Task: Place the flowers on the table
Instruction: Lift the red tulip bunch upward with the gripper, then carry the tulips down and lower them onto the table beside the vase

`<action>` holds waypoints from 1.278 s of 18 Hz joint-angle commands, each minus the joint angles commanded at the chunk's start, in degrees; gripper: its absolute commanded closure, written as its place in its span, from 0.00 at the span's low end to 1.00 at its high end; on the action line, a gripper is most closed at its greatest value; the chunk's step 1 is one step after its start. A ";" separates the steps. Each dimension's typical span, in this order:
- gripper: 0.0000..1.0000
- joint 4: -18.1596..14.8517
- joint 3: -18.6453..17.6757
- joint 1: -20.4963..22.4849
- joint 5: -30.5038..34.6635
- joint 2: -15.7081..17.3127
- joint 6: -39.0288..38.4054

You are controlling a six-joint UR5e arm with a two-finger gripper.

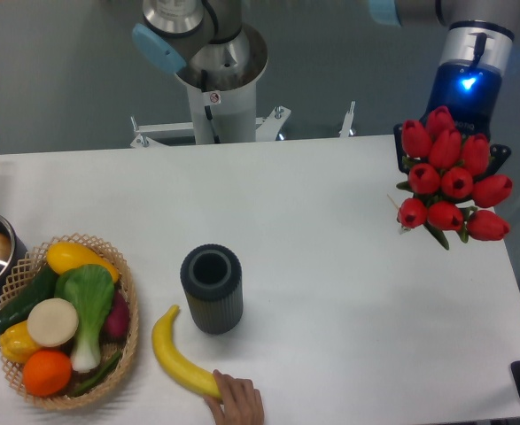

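Plain grey-blue floor (56, 80) beyond the far edge, evenly lit.

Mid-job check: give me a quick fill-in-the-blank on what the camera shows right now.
1. The flowers are ____ in colour.
2. A human hand touches the end of the ____.
3. The dark ribbed cylinder stands between the banana and the flowers, to the right of the woven ____.

Missing words: red; banana; basket

Even, bright overhead light fell on the large white matte tabletop (330, 266) — shadows stayed soft and faint. The picture was sharp throughout — a blue glow marked the far right corner.
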 joint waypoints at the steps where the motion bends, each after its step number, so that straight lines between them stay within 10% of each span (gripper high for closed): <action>1: 0.55 0.09 -0.17 -0.09 0.96 0.17 0.09; 15: 0.53 -0.44 -0.88 -4.22 22.22 1.32 0.70; 23: 0.54 -0.09 0.61 -11.42 38.14 -4.30 2.54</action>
